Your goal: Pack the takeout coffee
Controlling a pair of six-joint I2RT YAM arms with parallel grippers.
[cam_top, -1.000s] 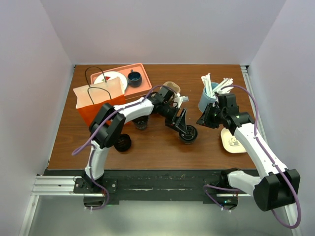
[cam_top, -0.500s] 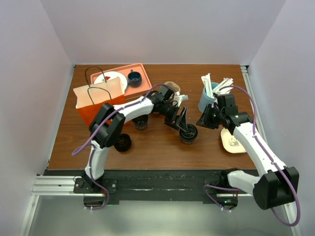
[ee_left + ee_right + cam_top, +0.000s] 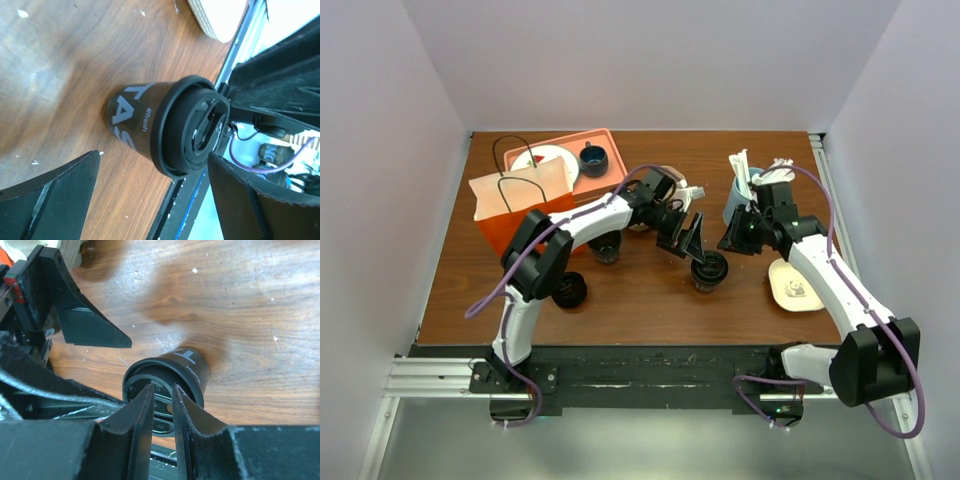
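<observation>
The takeout coffee (image 3: 708, 270), a dark cup with white lettering and a black sip lid, stands upright on the brown table. My left gripper (image 3: 690, 238) hangs just behind and left of it. In the left wrist view the cup (image 3: 145, 125) sits between that gripper's (image 3: 152, 156) wide-open fingers, touching neither. My right gripper (image 3: 736, 238) is to the cup's right and apart from it. In its wrist view the jaws (image 3: 162, 387) leave only a narrow gap with nothing in it, and the lid (image 3: 165, 390) shows beyond them.
An orange paper bag (image 3: 515, 205) stands at the left. Behind it, an orange tray (image 3: 610, 140) holds a white plate and a lidless dark cup (image 3: 593, 158). A blue-grey holder of white sticks (image 3: 745, 195) and a cream dish (image 3: 793, 285) are at the right. A black lid piece (image 3: 568, 290) lies near the front.
My left gripper has opened wider and drawn back from the coffee cup, which stays standing on the table. The right gripper shifted slightly towards the back.
</observation>
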